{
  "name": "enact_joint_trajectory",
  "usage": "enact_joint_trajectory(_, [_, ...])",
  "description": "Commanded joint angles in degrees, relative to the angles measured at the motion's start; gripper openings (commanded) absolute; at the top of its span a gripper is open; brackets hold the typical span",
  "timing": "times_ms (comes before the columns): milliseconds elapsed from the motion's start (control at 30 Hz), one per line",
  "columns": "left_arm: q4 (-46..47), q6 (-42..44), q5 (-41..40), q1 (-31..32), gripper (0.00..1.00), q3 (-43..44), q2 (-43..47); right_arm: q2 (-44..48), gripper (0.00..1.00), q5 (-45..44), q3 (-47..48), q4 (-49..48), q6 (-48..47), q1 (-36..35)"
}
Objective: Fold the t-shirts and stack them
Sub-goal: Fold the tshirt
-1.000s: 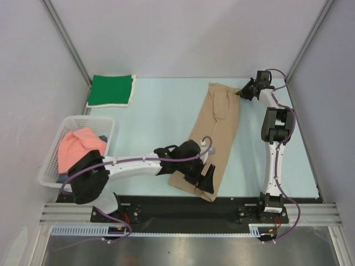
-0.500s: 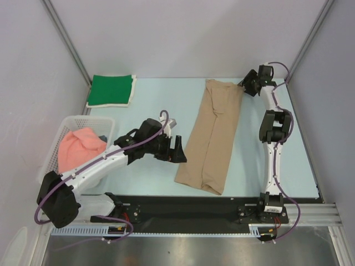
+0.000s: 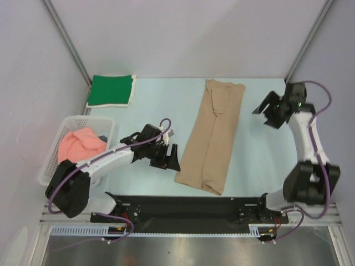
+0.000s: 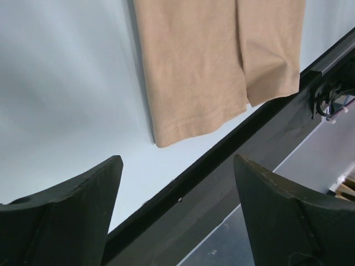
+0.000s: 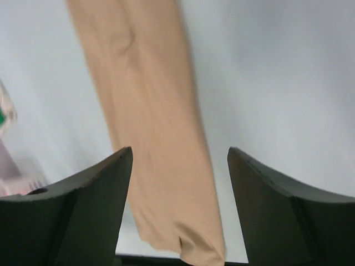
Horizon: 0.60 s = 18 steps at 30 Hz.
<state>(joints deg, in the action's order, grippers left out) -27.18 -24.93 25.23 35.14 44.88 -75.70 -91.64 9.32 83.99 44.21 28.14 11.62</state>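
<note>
A tan t-shirt (image 3: 213,136) lies folded lengthwise into a long strip, running from the table's far side to its front edge. My left gripper (image 3: 171,160) hovers open just left of the strip's near end and holds nothing. In the left wrist view the tan t-shirt's hem (image 4: 205,72) lies ahead of the open left gripper (image 4: 177,185). My right gripper (image 3: 265,116) hangs open to the right of the strip's far half. The right wrist view shows the tan t-shirt (image 5: 147,122) beyond the open, empty right gripper (image 5: 178,155). A green t-shirt (image 3: 111,90) lies folded at the far left.
A white lattice basket (image 3: 52,166) stands at the left edge with a pink t-shirt (image 3: 77,147) and a bit of a dark grey-blue one (image 3: 103,137) inside. A black rail (image 3: 183,202) runs along the table's front edge, also in the left wrist view (image 4: 222,166).
The right gripper opened, let go of the tan shirt's far corner and swung right and nearer. The left arm drew back off the shirt's near end to its left side.
</note>
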Motion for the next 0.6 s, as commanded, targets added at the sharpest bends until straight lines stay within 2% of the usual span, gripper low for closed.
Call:
enact_joint_trajectory(0, [3.80, 0.93, 4.90, -0.59, 0.88, 0.03, -3.83, 12.07, 0.75, 14.35, -22.46, -3.24, 2.08, -5.19])
enact_joint_trajectory(67, [5.11, 1.20, 5.53, -0.51, 0.89, 0.64, -6.37, 20.65, 0.75, 20.26, -30.51, -4.03, 3.93, -9.22])
enact_joint_trajectory(100, [5.12, 1.28, 5.35, -0.51, 0.89, 0.99, -7.43, 23.40, 0.73, 21.60, -38.29, -4.13, 5.07, -10.55])
enact_joint_trajectory(167, [3.81, 2.42, 4.65, -0.51, 0.83, 3.00, -10.93, 29.47, 0.71, 23.80, -44.93, -5.18, 9.81, -15.01])
enact_joint_trajectory(200, [3.10, 2.86, 3.87, -0.51, 0.80, 3.63, -11.83, 35.24, 0.68, 23.03, -47.14, -4.49, 11.57, -16.26])
enact_joint_trajectory(300, [2.57, 4.27, 2.37, -0.42, 0.75, 4.34, -13.67, 43.96, 0.60, 19.95, -52.60, -3.17, 15.88, -21.70])
enact_joint_trajectory(433, [1.60, 5.50, 2.45, -0.51, 0.64, 5.13, -17.19, 46.37, 0.52, 21.26, -60.93, -5.61, 20.98, -25.23])
enact_joint_trajectory(567, [3.09, 4.80, 2.10, -0.51, 0.65, 3.46, -17.37, 46.20, 0.54, 18.99, -64.11, -9.31, 24.06, -29.80])
